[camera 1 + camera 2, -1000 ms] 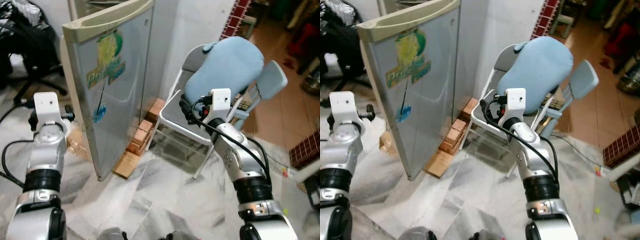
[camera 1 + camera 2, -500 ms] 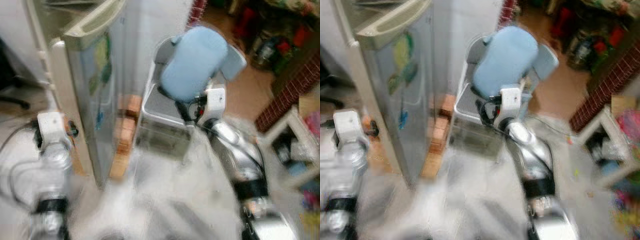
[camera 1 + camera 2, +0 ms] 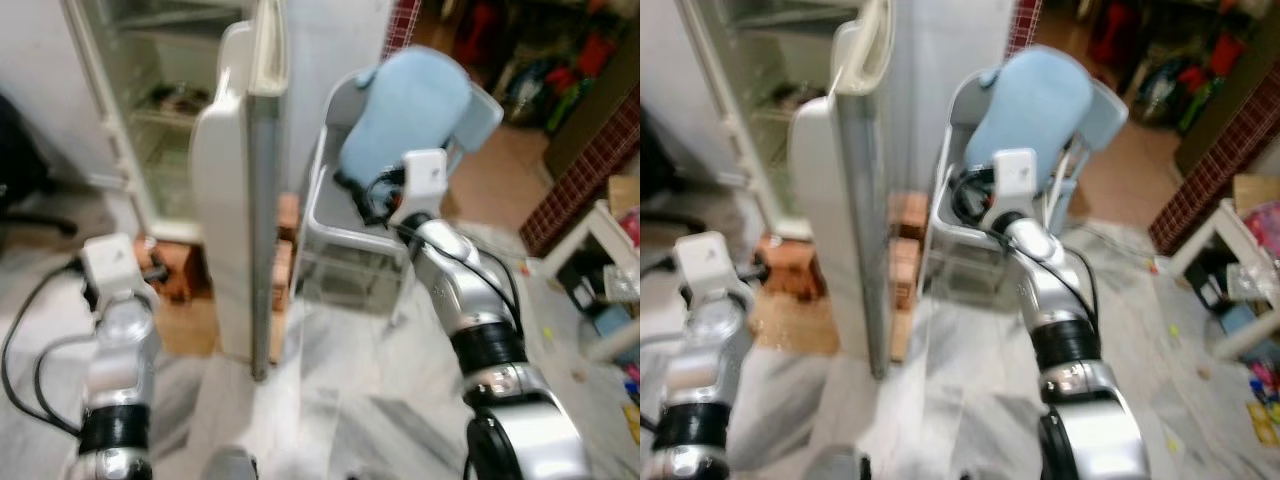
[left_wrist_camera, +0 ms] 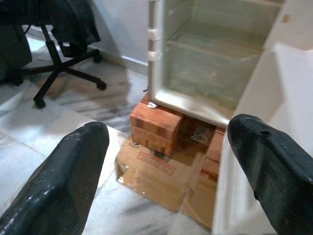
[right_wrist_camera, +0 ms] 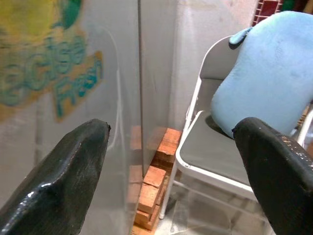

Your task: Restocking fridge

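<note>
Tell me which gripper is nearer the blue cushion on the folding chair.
Right. The right gripper, open, is raised just in front of the blue cushion on the chair. The left gripper, also open, is on the far side of the fridge door, facing the open fridge.

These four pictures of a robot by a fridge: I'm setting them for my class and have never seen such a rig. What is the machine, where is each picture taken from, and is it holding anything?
It is a wheeled robot with two silver arms, each ending in two long black fingers. The two wide pictures come from its head camera, looking down. They show the open white fridge door, edge-on, and the fridge's wire shelves. A grey folding chair holding a pale blue cushion stands to the right. The fridge rests on red bricks over flattened cardboard. The other two pictures look along each wrist. The left gripper and right gripper are both open, holding nothing.
</note>
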`<state>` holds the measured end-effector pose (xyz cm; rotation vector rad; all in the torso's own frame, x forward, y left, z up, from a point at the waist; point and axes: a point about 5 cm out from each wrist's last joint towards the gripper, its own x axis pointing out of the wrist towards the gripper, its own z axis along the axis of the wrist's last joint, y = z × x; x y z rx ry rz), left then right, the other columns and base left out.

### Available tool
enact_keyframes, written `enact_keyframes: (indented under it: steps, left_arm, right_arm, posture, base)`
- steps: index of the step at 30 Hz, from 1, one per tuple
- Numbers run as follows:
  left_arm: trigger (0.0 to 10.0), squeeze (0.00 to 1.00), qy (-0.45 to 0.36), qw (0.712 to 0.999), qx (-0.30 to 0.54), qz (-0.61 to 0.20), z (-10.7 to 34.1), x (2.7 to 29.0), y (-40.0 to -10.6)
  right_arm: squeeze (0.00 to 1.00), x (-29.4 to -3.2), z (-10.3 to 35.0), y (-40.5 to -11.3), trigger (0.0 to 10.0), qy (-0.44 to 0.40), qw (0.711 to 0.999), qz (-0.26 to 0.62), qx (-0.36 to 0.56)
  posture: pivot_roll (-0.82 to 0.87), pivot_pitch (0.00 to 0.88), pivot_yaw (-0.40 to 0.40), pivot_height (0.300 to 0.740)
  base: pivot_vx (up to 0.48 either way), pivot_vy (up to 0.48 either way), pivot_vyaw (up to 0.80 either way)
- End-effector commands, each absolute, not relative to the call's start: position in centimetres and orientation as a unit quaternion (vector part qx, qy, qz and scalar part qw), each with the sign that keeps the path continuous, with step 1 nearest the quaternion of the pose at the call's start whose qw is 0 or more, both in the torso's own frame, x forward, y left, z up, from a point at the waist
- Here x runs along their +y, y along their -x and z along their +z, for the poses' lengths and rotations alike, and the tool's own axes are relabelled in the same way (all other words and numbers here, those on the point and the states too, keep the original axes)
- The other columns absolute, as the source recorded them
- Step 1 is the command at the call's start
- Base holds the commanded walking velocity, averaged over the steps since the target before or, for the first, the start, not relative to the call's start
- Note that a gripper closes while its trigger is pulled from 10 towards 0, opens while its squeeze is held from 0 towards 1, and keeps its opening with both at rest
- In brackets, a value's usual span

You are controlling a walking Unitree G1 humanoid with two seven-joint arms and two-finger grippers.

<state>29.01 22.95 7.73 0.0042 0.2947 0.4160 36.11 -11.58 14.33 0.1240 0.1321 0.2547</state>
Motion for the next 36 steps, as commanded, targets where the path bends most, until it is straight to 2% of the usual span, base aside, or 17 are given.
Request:
enact_keyframes:
  steps: [1,5,9,11,12,13,14,16,20,22,23,25,27,28,29,32,36]
  left_arm:
    - [10.0,0.0,-0.002,0.965,0.15,0.216,7.8,22.8,-28.6]
    - [10.0,0.0,0.037,0.957,0.172,0.232,7.2,21.5,-27.7]
    - [10.0,0.0,0.056,0.954,0.194,0.22,6.8,20.2,-27.4]
    - [10.0,0.0,0.051,0.955,0.198,0.217,6.8,20.0,-27.4]
    - [10.0,0.0,0.055,0.953,0.204,0.219,6.7,20.1,-27.4]
    - [10.0,0.0,0.055,0.953,0.204,0.219,6.7,20.1,-27.4]
    - [10.0,0.0,0.061,0.951,0.211,0.22,6.6,20.2,-27.3]
    - [10.0,0.0,0.065,0.949,0.216,0.22,6.6,20.1,-27.2]
    - [10.0,0.0,0.069,0.949,0.223,0.214,6.4,19.7,-27.0]
    - [10.0,0.0,0.066,0.952,0.221,0.202,6.5,19.6,-27.1]
    - [10.0,0.0,0.065,0.952,0.22,0.2,6.5,19.6,-27.2]
    - [10.0,0.0,0.05,0.964,0.197,0.169,7.2,19.1,-27.6]
    - [10.0,0.0,0.019,0.971,0.182,0.154,7.6,19.0,-27.8]
    - [10.0,0.0,0.004,0.978,0.163,0.134,8.2,18.7,-28.1]
    - [10.0,0.0,0.004,0.978,0.163,0.134,8.2,18.7,-28.1]
    - [10.0,0.0,-0.017,0.984,0.151,0.096,8.6,18.1,-28.1]
    - [10.0,0.0,-0.029,0.988,0.135,0.068,8.8,17.7,-27.9]
  right_arm:
    - [0.0,-10.3,15.1,-36.8,10.0,-0.08,0.987,0.121,0.07]
    - [0.0,-8.0,16.1,-37.8,10.0,-0.097,0.987,0.105,0.074]
    - [0.0,-4.8,17.5,-37.9,10.0,-0.136,0.976,0.151,0.072]
    - [0.0,-1.8,19.2,-37.4,10.0,-0.182,0.951,0.244,0.06]
    - [0.0,0.7,20.7,-36.1,10.0,-0.221,0.906,0.357,0.056]
    - [0.0,0.7,20.7,-36.1,10.0,-0.221,0.906,0.357,0.056]
    - [0.0,2.1,21.6,-34.6,10.0,-0.233,0.861,0.449,0.053]
    - [0.0,2.2,21.5,-33.9,10.0,-0.206,0.845,0.49,0.05]
    - [0.0,-1.5,17.2,-35.9,10.0,-0.073,0.921,0.375,0.08]
    - [0.0,-4.0,16.1,-36.6,10.0,-0.055,0.944,0.316,0.08]
    - [0.0,-4.4,16.0,-36.6,10.0,-0.055,0.946,0.309,0.079]
    - [0.0,-7.3,15.4,-36.8,10.0,-0.058,0.963,0.252,0.073]
    - [0.0,-8.9,15.0,-36.5,10.0,-0.038,0.972,0.224,0.067]
    - [0.0,-10.5,14.6,-36.2,10.0,-0.026,0.978,0.196,0.067]
    - [0.0,-10.5,14.6,-36.2,10.0,-0.026,0.978,0.196,0.067]
    - [0.0,-13.8,13.1,-35.4,10.0,-0.012,0.991,0.122,0.061]
    - [0.0,-15.5,12.8,-34.7,10.0,0.001,0.996,0.077,0.046]
  posture:
    - [0.11,0.0,-0.104,0.74]
    - [0.12,0.0,-0.102,0.74]
    - [0.13,0.0,-0.108,0.74]
    - [0.13,0.0,-0.117,0.74]
    - [0.14,0.0,-0.121,0.74]
    - [0.14,0.0,-0.121,0.74]
    - [0.13,0.0,-0.126,0.74]
    - [0.13,0.0,-0.128,0.74]
    - [0.13,0.0,-0.13,0.74]
    - [0.13,0.0,-0.126,0.74]
    - [0.13,0.0,-0.126,0.74]
    - [0.12,0.0,-0.121,0.74]
    - [0.11,0.0,-0.116,0.74]
    - [0.11,0.0,-0.116,0.74]
    - [0.11,0.0,-0.116,0.74]
    - [0.1,0.0,-0.1,0.74]
    - [0.08,0.0,-0.079,0.74]
  base:
    - [0.0,0.48,0.0]
    - [0.0,0.36,0.0]
    - [0.0,0.0,0.0]
    - [0.0,0.0,0.0]
    - [0.0,0.0,0.0]
    - [0.0,0.0,0.0]
    - [0.0,0.0,0.0]
    - [0.0,0.0,0.0]
    - [0.0,0.0,0.0]
    - [0.0,0.0,0.0]
    - [0.0,0.0,0.0]
    - [0.0,0.0,0.0]
    - [0.0,0.0,0.0]
    - [0.0,0.364,0.0]
    - [0.0,0.364,0.0]
    - [0.0,0.48,0.0]
    - [0.0,0.48,-0.4]
